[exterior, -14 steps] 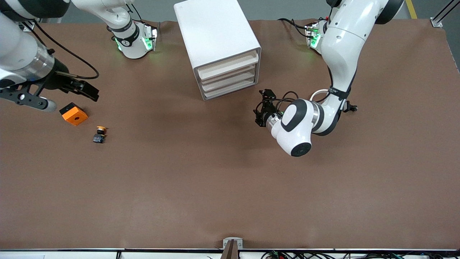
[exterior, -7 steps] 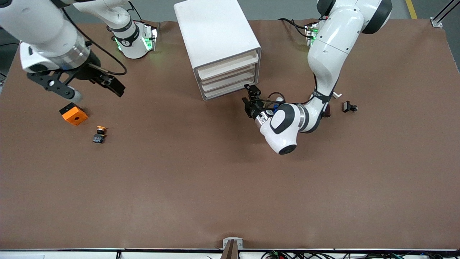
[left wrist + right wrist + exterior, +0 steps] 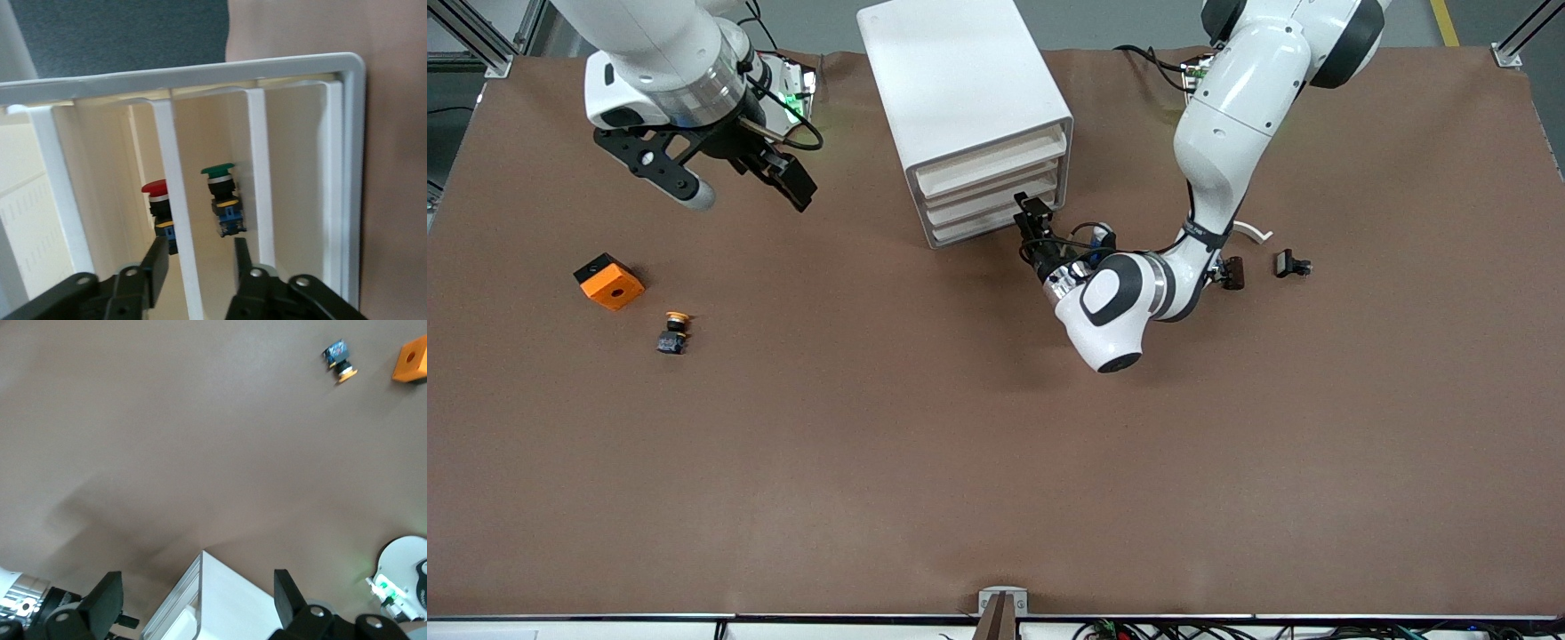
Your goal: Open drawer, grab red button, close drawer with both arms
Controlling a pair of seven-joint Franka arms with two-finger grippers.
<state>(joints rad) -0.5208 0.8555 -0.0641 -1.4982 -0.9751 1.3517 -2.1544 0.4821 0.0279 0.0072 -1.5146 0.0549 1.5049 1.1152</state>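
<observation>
Left wrist view: the red-capped button (image 3: 159, 208) is seen inside the drawer cabinet (image 3: 969, 107), straight ahead of the left gripper (image 3: 195, 263), whose parted, empty fingers straddle a drawer front, while the open right gripper (image 3: 738, 182) waits above the table.

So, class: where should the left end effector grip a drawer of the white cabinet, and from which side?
Grip the drawer's thin front lip, coming straight at the cabinet front: that narrow strip fits between the left end effector and its open fingers.

A brown table (image 3: 960, 462) carries a white drawer cabinet (image 3: 960, 89); grey floor shows past its edge.
</observation>
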